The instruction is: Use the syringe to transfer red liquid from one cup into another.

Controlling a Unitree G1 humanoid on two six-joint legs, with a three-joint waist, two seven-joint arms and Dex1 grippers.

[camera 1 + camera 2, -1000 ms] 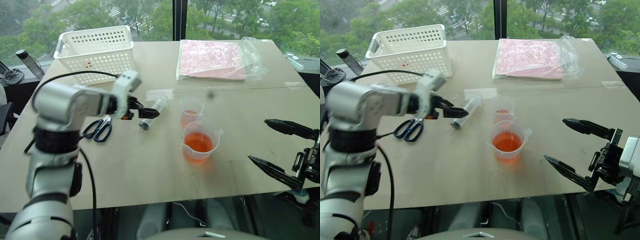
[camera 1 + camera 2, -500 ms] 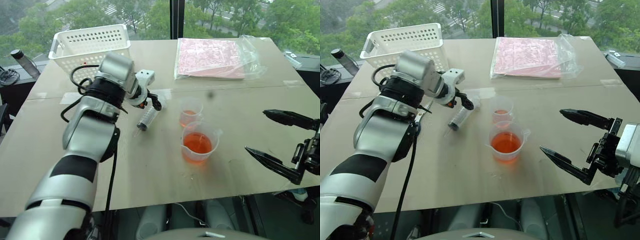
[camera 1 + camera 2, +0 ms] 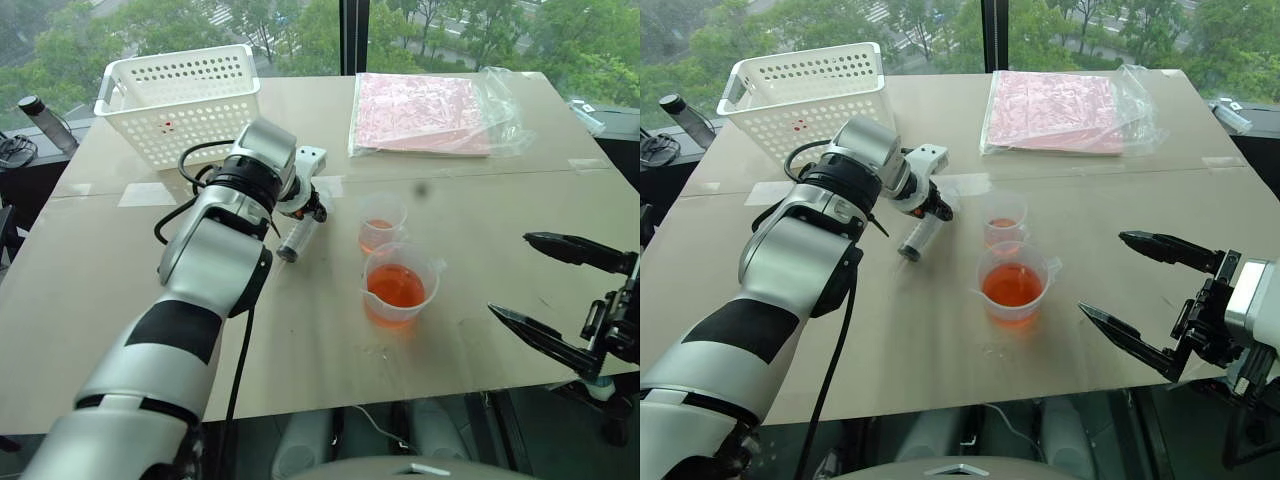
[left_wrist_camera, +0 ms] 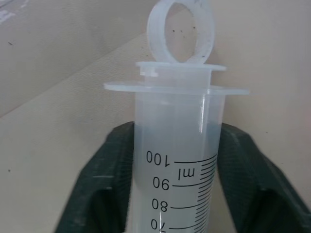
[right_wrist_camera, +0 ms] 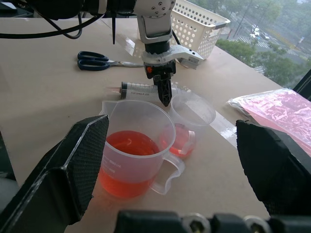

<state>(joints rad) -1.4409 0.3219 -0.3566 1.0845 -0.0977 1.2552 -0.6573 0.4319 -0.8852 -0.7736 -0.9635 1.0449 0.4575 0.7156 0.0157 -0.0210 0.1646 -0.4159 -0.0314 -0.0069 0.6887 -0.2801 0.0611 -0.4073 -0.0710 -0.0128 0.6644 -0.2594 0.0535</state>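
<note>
Lying on the pale surface (image 3: 300, 340), one syringe (image 3: 298, 236) is seen gripped at its upper barrel by the left gripper (image 3: 312, 208), whose two black fingers (image 4: 104, 189) are pressed against either side of the clear barrel just below its flange, the ring-ended plunger projecting beyond them. Two clear vessels are counted just right of the syringe: the larger spouted beaker (image 3: 399, 288), nearer, holding red liquid (image 3: 396, 285), and the smaller cup (image 3: 381, 222) just beyond it, with a shallow layer of the same liquid at its bottom. One pair of blue-handled scissors (image 5: 99, 61) is seen lying beyond the syringe in the right wrist view. One white perforated basket (image 3: 185, 100) is placed at the far left, and one bagged pink sheet pack (image 3: 430, 115) at the far right.

The right gripper (image 3: 560, 295) is held off the near right edge of the surface, its jaws spread wide apart and empty.

Compared with a second ago, the left arm has been swung in over the syringe, and its jaws, then open beside the barrel, have been closed onto it; the syringe itself is little moved, and the right gripper is unchanged.
</note>
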